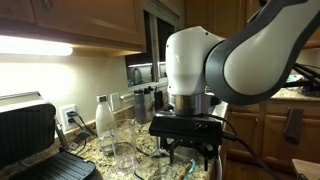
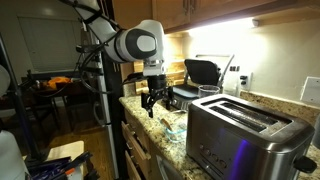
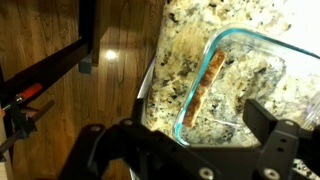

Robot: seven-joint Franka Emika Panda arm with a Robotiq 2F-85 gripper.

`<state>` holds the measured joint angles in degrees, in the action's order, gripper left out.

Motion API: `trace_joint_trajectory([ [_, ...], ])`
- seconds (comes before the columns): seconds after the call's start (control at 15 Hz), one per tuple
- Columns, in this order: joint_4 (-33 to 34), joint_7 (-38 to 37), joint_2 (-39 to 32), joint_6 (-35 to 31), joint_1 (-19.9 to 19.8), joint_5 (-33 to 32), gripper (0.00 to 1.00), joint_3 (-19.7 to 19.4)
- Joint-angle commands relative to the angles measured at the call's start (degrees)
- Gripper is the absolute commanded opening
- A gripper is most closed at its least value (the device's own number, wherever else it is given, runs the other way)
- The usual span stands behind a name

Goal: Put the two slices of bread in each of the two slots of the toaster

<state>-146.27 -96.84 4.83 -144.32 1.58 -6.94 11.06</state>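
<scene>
Warm wooden upper cabinets (image 1: 90, 20) run along the wall, and a bright strip light (image 1: 35, 45) tucked beneath them washes the pale backsplash (image 1: 60, 85). A white wall outlet (image 1: 68, 115) sits low on that backsplash, just above the counter. The countertop (image 3: 185, 35) is speckled granite in tan, cream and black. Darker wooden base cabinets (image 1: 262, 125) stand across the way. In the wrist view the floor (image 3: 50, 40) is brown hardwood planks, with a soft patch of reflected light (image 3: 110, 55) near the counter's edge.
</scene>
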Motion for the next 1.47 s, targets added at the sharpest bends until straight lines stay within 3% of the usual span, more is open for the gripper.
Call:
trace_joint_trajectory([
  [0.0, 0.3, -3.2, -1.7, -1.9, 0.5, -2.7, 1.00, -1.2],
  [0.73, 1.5, -4.5, -5.6, -2.7, 1.3, -5.2, 1.00, -3.6],
  [0.87, 1.7, -4.5, -6.0, -2.6, 1.4, -5.4, 0.80, -3.8],
  [1.07, 2.4, -4.4, -6.8, -2.4, 1.6, -5.6, 0.67, -4.1],
  [1.27, 3.2, -4.2, -7.6, -2.1, 1.7, -5.6, 0.64, -4.2],
  [1.4, 3.9, -4.1, -8.2, -1.7, 2.0, -5.7, 0.47, -4.5],
])
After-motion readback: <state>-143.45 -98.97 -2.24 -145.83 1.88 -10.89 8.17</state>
